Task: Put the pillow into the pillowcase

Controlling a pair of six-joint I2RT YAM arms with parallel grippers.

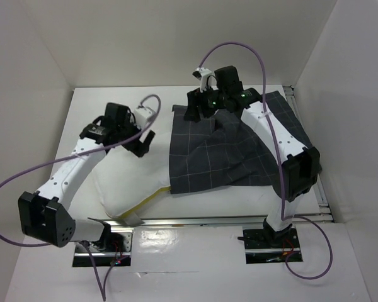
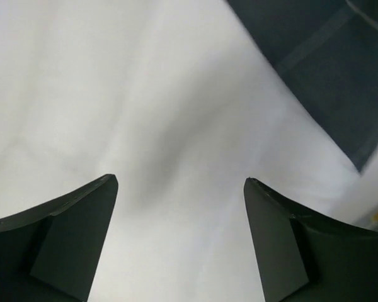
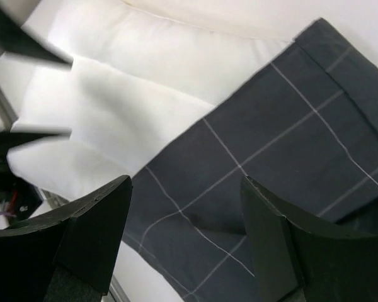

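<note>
A: Where is the pillow [image 1: 132, 179] found?
B: At the left, its right part covered by the pillowcase [image 1: 230, 157].
A: And the grippers?
B: Both are held open: left gripper [image 2: 179, 182] over pillow, right gripper [image 3: 186, 182] over pillowcase.

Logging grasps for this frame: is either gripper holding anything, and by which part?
Nothing is held. The left gripper hangs open over the pillow, the right gripper open over the pillowcase.
</note>
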